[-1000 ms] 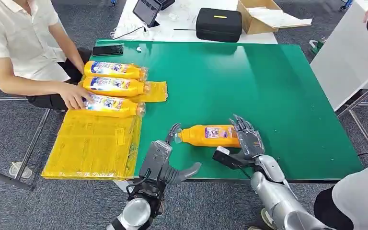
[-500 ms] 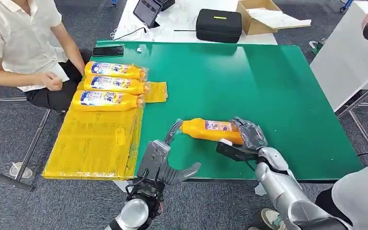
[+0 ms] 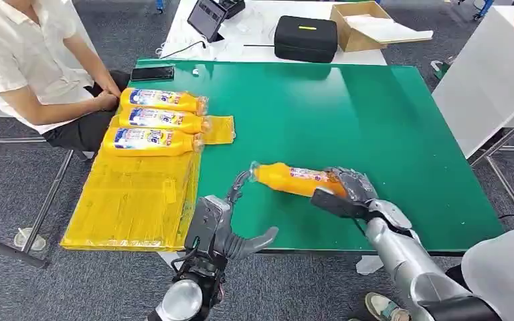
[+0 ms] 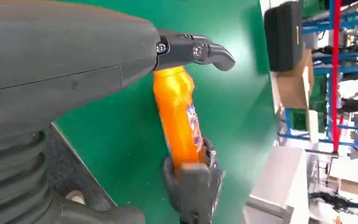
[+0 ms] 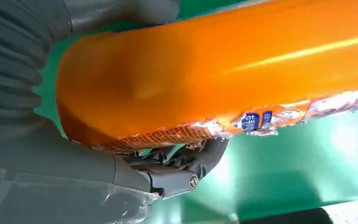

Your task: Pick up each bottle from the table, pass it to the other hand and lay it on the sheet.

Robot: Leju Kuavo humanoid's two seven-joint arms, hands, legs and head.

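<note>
Near the front edge of the green table (image 3: 388,127), a little right of its middle, an orange bottle (image 3: 294,179) is gripped at its base end by the right hand (image 3: 348,190), whose fingers wrap over the far side while the thumb presses the near side; the bottle lies nearly level, its cap end pointing left and tilted slightly up off the tabletop. Just left of the cap, the left hand (image 3: 231,224) holds nothing, its fingers (image 3: 241,184) spread and raised toward the bottle's neck with the thumb stretched out to the right; whether a fingertip touches the cap cannot be told. Both hands sit close to the table's near edge, with broad bare green surface lying beyond and to the right of them. To the left, a yellow sheet (image 3: 134,200) overhangs the table's left edge, and three more orange bottles (image 3: 154,120) lie side by side on its far part, caps pointing right, leaving the sheet's near part uncovered. Beyond that sheet a seated person (image 3: 33,67) rests a forearm on a knee.
</note>
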